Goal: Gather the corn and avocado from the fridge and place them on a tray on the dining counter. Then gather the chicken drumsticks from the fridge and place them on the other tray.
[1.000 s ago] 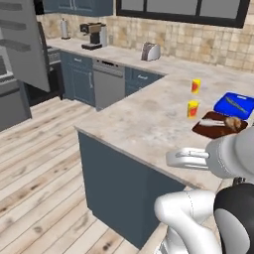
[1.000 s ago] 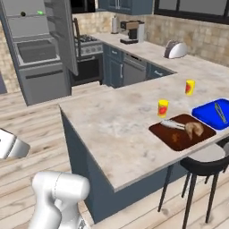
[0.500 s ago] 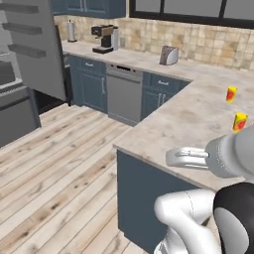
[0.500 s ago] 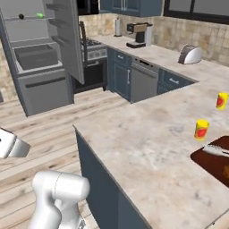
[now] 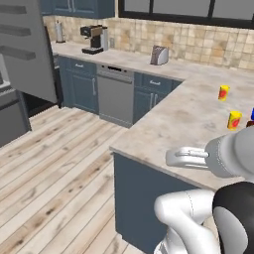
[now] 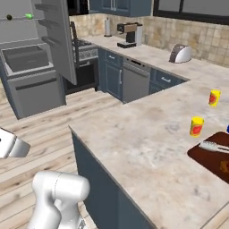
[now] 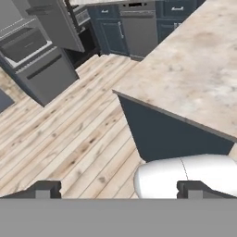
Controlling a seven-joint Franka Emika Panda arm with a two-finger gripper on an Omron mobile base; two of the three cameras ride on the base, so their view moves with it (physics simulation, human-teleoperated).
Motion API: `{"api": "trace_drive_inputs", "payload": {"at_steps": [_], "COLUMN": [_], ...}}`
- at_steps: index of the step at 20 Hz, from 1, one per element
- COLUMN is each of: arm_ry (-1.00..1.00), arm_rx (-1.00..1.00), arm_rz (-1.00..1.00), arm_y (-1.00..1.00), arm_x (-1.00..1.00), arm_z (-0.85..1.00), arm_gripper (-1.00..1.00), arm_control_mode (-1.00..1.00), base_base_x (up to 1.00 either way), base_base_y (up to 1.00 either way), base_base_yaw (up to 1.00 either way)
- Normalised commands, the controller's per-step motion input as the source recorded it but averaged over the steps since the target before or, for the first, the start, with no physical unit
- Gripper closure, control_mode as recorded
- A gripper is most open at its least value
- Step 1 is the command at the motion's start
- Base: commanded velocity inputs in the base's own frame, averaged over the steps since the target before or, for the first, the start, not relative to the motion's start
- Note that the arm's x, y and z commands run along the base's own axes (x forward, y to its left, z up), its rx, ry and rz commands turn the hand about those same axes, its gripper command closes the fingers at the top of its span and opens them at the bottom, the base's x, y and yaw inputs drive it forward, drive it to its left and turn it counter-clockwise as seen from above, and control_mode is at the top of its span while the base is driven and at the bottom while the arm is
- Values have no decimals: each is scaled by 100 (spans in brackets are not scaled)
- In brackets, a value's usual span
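Note:
My gripper (image 7: 118, 189) is open; its two dark fingertips (image 7: 46, 189) stand far apart with nothing between them. It looks down over the wooden floor, off the near corner of the dining counter (image 7: 194, 69). The fridge (image 6: 31, 67) stands open at the far left, its door (image 6: 58, 40) swung out. On its top shelf sit a small green thing (image 6: 29, 16) and a dark one (image 6: 9, 17); I cannot tell what they are. A dark brown tray (image 6: 203, 157) lies at the counter's right edge with a pale elongated item (image 6: 211, 146) on it. Corn is not discernible.
Two yellow-and-red cans (image 6: 196, 126) (image 6: 214, 97) stand on the counter near the tray. A toaster (image 6: 180, 54) and a coffee machine (image 6: 129, 35) sit on the back counter. A dishwasher (image 5: 115, 96) is below it. Open wooden floor (image 5: 54, 173) lies between me and the fridge.
Both base views have swung: the counter and trays slid to the right and the fridge side came closer, so the base has moved. The gripper has stayed open.

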Motion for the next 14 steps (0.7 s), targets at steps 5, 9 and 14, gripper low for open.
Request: {"api": "trace_drive_inputs", "payload": {"at_steps": [5, 9, 14], "arm_ry": [0, 0, 0], "arm_rx": [0, 0, 0], "arm_rz": [0, 0, 0], "arm_y": [0, 0, 0], "arm_x": [0, 0, 0], "arm_z": [0, 0, 0], "arm_gripper": [-100, -100, -100], "arm_control_mode": [100, 100, 100], "base_base_x": [24, -66, 16], "base_base_y": [99, 71, 98], "base_base_yaw": [-10, -10, -2]}}
